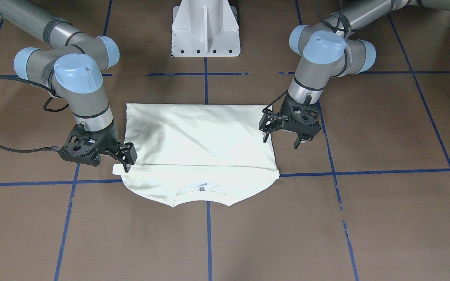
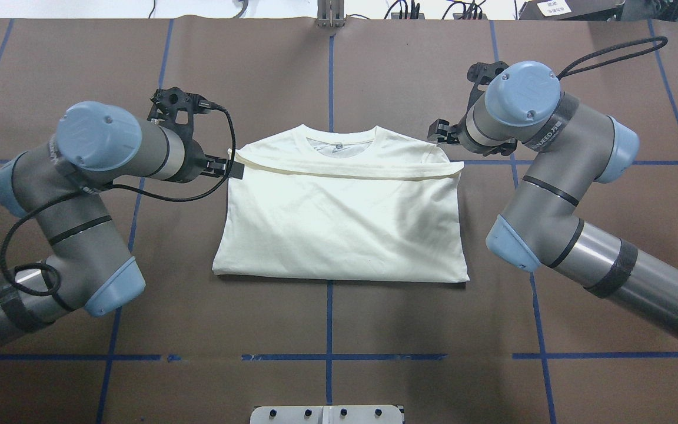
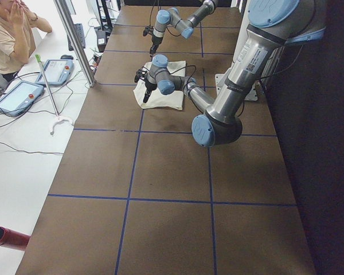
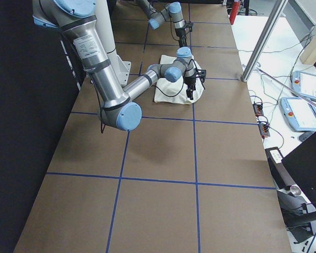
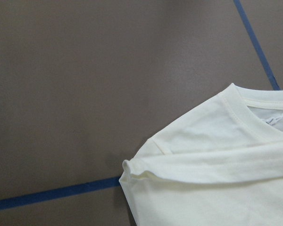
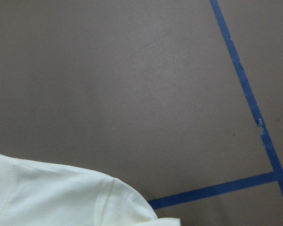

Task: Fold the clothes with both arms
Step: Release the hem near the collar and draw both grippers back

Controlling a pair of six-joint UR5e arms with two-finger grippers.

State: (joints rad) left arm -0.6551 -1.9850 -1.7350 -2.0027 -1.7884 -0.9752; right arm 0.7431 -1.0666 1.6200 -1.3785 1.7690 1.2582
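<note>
A cream T-shirt (image 2: 339,224) lies folded at the middle of the brown desk (image 2: 327,330), plain side up, collar at its far edge. The left claw (image 1: 283,134), prongs spread, hovers just beside its left shoulder. The right claw (image 1: 125,162) hovers open by the sleeve end at the right shoulder.

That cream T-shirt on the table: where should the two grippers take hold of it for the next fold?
Probably the two shoulder corners of the cream T-shirt, beside the neckline, each gripper coming from its own side. The folded sleeve band ends there, so the edges lie stacked and pinchable, and the left gripper and right gripper are near them.
</note>
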